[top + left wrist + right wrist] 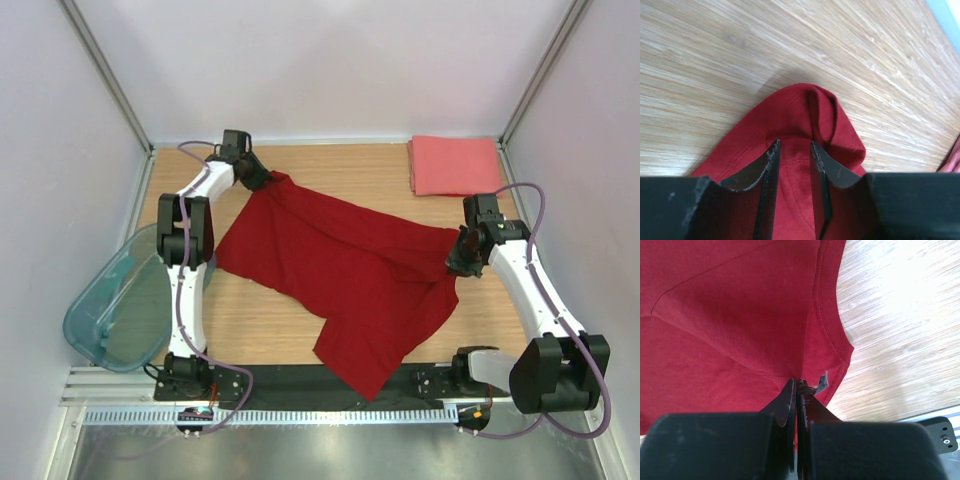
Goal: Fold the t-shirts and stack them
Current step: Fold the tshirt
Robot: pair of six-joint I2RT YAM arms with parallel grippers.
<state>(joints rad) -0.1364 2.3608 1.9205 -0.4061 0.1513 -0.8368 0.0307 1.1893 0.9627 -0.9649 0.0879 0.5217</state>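
You have the dark red cloth t-shirt [340, 270] spread across the middle of the wooden table [380, 180], reaching from near its far-left corner to its near edge. The folded salmon-pink cloth shirt [455, 165] lies in the far-right corner. The translucent teal plastic bin [115, 305] sits at the left edge, toward the near-left corner.

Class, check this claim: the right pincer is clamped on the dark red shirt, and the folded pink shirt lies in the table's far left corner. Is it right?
No: the folded pink shirt lies in the far right corner, as the top external view shows. The right pincer is clamped on the dark red shirt.
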